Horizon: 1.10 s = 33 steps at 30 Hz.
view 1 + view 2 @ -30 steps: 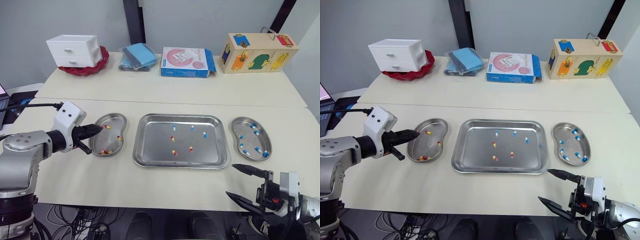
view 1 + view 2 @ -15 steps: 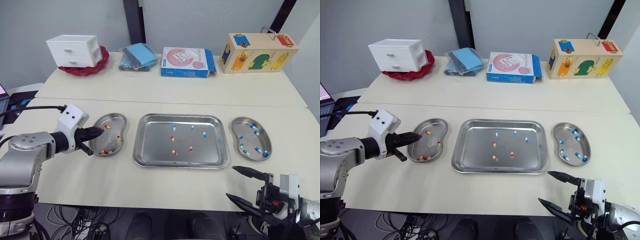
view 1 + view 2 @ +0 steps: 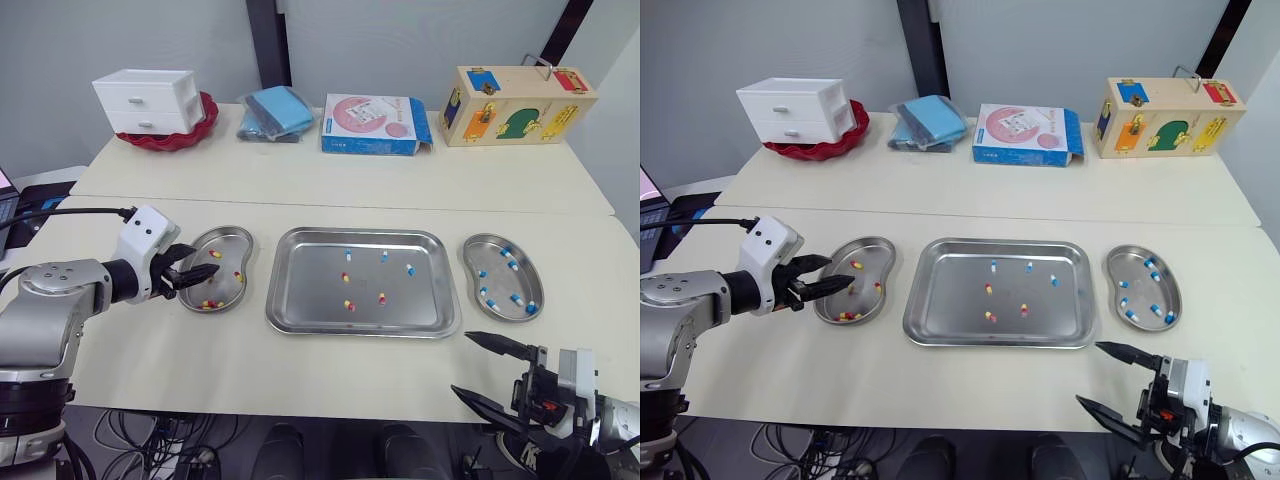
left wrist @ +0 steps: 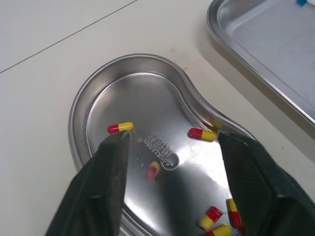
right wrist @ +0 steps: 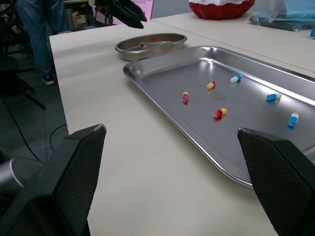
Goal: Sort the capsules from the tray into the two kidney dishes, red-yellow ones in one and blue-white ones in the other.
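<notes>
Hanging with fingers half open and empty over the left kidney dish [image 3: 228,238], where red-yellow capsules [image 4: 120,128] lie, the left gripper [image 3: 840,271] should be raised clear of the rim, then carried to the tray [image 3: 310,290], where one more is pinched squarely.

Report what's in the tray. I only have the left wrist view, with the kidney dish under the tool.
Observer: The tray holds six: three red-yellow capsules and three blue-white capsules.
Operator: Check the other dish.
Observer: The right kidney dish holds several capsules, all blue-white.
Operator: Give me the other tool's state.
Observer: The right tool is open and holds nothing. It sits on the near side of the tray, off its right corner.
</notes>
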Each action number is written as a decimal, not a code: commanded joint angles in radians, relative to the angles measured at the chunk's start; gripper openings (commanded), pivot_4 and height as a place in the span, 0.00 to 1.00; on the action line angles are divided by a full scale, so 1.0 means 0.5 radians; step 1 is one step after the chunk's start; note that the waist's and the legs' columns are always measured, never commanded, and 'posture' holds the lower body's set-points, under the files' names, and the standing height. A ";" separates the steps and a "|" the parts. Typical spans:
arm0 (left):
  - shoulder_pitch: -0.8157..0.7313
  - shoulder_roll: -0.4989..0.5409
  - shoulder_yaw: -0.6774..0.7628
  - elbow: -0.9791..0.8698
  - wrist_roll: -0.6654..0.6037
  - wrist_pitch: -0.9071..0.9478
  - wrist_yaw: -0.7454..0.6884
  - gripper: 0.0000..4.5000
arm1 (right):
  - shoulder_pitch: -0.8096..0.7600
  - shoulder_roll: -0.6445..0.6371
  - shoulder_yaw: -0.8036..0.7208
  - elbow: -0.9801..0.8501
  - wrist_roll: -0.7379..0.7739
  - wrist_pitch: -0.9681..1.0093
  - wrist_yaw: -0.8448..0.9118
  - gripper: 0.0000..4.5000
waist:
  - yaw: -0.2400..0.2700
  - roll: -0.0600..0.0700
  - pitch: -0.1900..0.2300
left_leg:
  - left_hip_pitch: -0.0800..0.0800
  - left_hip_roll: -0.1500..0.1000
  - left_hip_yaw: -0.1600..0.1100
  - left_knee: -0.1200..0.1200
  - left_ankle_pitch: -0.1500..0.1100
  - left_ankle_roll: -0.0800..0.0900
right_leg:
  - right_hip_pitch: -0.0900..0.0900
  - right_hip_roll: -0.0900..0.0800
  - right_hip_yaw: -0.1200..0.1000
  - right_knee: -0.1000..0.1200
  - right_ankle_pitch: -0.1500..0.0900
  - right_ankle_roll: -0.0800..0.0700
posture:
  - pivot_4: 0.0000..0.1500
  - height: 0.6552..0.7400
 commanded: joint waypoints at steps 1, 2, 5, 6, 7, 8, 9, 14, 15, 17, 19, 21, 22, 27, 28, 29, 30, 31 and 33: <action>-0.032 0.038 0.003 -0.002 -0.019 -0.033 0.001 0.95 | -0.008 0.010 -0.028 -0.013 0.016 -0.038 0.013 1.00 | 0.000 0.000 0.000 | 0.000 0.000 0.000 0.000 0.000 0.000 | 0.000 0.000 0.000 0.000 0.000 0.000 | 1.00 1.00; -0.032 0.037 0.003 -0.001 -0.020 -0.035 0.002 1.00 | -0.009 0.010 -0.027 -0.012 0.014 -0.038 0.014 1.00 | 0.000 0.000 0.000 | 0.000 0.000 0.000 0.000 0.000 0.000 | 0.000 0.000 0.000 0.000 0.000 0.000 | 1.00 1.00; -0.030 0.036 0.003 0.000 -0.024 -0.037 0.002 1.00 | -0.013 0.012 -0.027 -0.008 0.012 -0.039 0.016 1.00 | 0.000 0.000 0.000 | 0.000 0.000 0.000 0.000 0.000 0.000 | 0.000 0.000 0.000 0.000 0.000 0.000 | 1.00 1.00; -0.029 0.035 0.004 -0.001 -0.026 -0.037 0.002 1.00 | -0.013 0.011 -0.028 -0.008 0.012 -0.039 0.018 1.00 | 0.000 0.000 0.000 | 0.000 0.000 0.000 0.000 0.000 0.000 | 0.000 0.000 0.000 0.000 0.000 0.000 | 1.00 1.00; -0.027 0.034 0.006 -0.001 -0.028 -0.037 0.002 1.00 | -0.014 0.011 -0.029 -0.007 0.012 -0.038 0.018 1.00 | 0.000 0.000 0.000 | 0.000 0.000 0.000 0.000 0.000 0.000 | 0.000 0.000 0.000 0.000 0.000 0.000 | 1.00 1.00; -0.024 0.034 0.009 -0.001 -0.029 -0.038 0.002 1.00 | -0.013 0.012 -0.032 -0.006 0.012 -0.040 0.019 1.00 | 0.000 0.000 0.000 | 0.000 0.000 0.000 0.000 0.000 0.000 | 0.000 0.000 0.000 0.000 0.000 0.000 | 1.00 1.00; -0.021 0.034 0.012 -0.001 -0.031 -0.039 0.002 1.00 | -0.012 0.012 -0.034 -0.004 0.012 -0.041 0.021 1.00 | 0.000 0.000 0.000 | 0.000 0.000 0.000 0.000 0.000 0.000 | 0.000 0.000 0.000 0.000 0.000 0.000 | 1.00 1.00; 0.031 0.053 0.069 -0.028 -0.084 0.007 -0.015 1.00 | 0.013 0.001 -0.066 -0.015 0.028 -0.021 0.016 1.00 | 0.000 0.000 0.000 | 0.000 0.000 0.000 0.000 0.000 0.000 | 0.000 0.000 0.000 0.000 0.000 0.000 | 1.00 1.00; 0.048 0.055 0.094 -0.038 -0.098 0.011 -0.013 1.00 | 0.022 -0.009 -0.083 -0.020 0.038 -0.010 0.014 1.00 | 0.000 0.000 0.000 | 0.000 0.000 0.000 0.000 0.000 0.000 | 0.000 0.000 0.000 0.000 0.000 0.000 | 1.00 1.00; 0.115 0.073 0.179 -0.058 -0.125 0.001 -0.023 1.00 | 0.051 -0.080 -0.157 -0.040 0.057 0.071 0.001 1.00 | 0.000 0.000 0.000 | 0.000 0.000 0.001 0.000 0.000 0.000 | 0.000 0.000 0.001 0.000 0.000 0.000 | 1.00 1.00; 0.200 0.087 0.280 -0.063 -0.143 -0.042 -0.040 1.00 | 0.064 -0.151 -0.226 -0.038 0.067 0.141 0.000 1.00 | -0.002 0.000 0.000 | 0.000 0.000 0.001 -0.001 0.000 0.000 | -0.001 0.000 0.001 0.000 0.000 0.000 | 1.00 1.00; 0.327 0.092 0.427 -0.069 -0.171 -0.103 -0.072 1.00 | 0.054 -0.209 -0.350 -0.017 0.097 0.242 -0.071 1.00 | -0.005 0.000 0.000 | 0.000 0.000 0.002 -0.001 0.000 0.000 | -0.001 0.000 0.002 0.000 0.000 0.000 | 1.00 1.00; 0.386 0.084 0.502 -0.067 -0.187 -0.152 -0.096 1.00 | 0.051 -0.252 -0.417 -0.016 0.112 0.312 -0.108 1.00 | -0.010 0.000 0.000 | 0.001 0.001 0.002 -0.002 0.000 0.000 | -0.002 0.000 0.002 0.000 0.000 0.000 | 1.00 1.00; 0.697 0.076 0.804 0.094 -0.191 -0.538 -0.281 1.00 | 0.119 -0.480 -0.722 0.031 0.093 0.539 -0.080 1.00 | -0.005 -0.001 0.000 | 0.002 0.000 0.007 -0.006 0.000 0.000 | -0.002 -0.001 0.006 -0.003 0.000 0.000 | 1.00 1.00; 0.747 0.095 0.844 0.162 -0.179 -0.596 -0.317 1.00 | 0.150 -0.533 -0.779 0.062 0.075 0.617 -0.074 1.00 | -0.005 -0.002 0.000 | 0.002 0.000 0.006 -0.007 0.000 0.000 | -0.003 -0.001 0.005 -0.003 0.000 -0.001 | 1.00 1.00; 0.789 0.115 0.874 0.228 -0.163 -0.648 -0.346 1.00 | 0.175 -0.580 -0.828 0.102 0.058 0.683 -0.063 1.00 | -0.004 -0.002 0.000 | 0.002 0.000 0.006 -0.008 0.000 0.000 | -0.003 -0.001 0.005 -0.004 0.000 -0.001 | 1.00 1.00; 0.817 0.131 0.892 0.276 -0.155 -0.686 -0.365 1.00 | 0.191 -0.612 -0.862 0.131 0.046 0.730 -0.053 1.00 | -0.002 -0.002 0.000 | 0.002 0.000 0.006 -0.008 0.000 0.000 | -0.003 -0.001 0.005 -0.004 -0.001 -0.001 | 1.00 1.00; 0.845 0.148 0.905 0.339 -0.138 -0.739 -0.381 1.00 | 0.216 -0.682 -0.882 0.190 0.009 0.795 -0.023 1.00 | 0.001 -0.004 0.000 | 0.002 0.000 0.007 -0.008 0.000 0.000 | -0.003 -0.002 0.006 -0.005 -0.001 -0.001 | 1.00 1.00; 0.881 0.172 0.908 0.420 -0.117 -0.803 -0.394 1.00 | 0.236 -0.778 -0.891 0.279 -0.044 0.875 0.030 1.00 | 0.004 -0.005 0.000 | 0.002 -0.001 0.007 -0.009 0.000 0.000 | -0.003 -0.002 0.005 -0.007 -0.001 0.000 | 1.00 1.00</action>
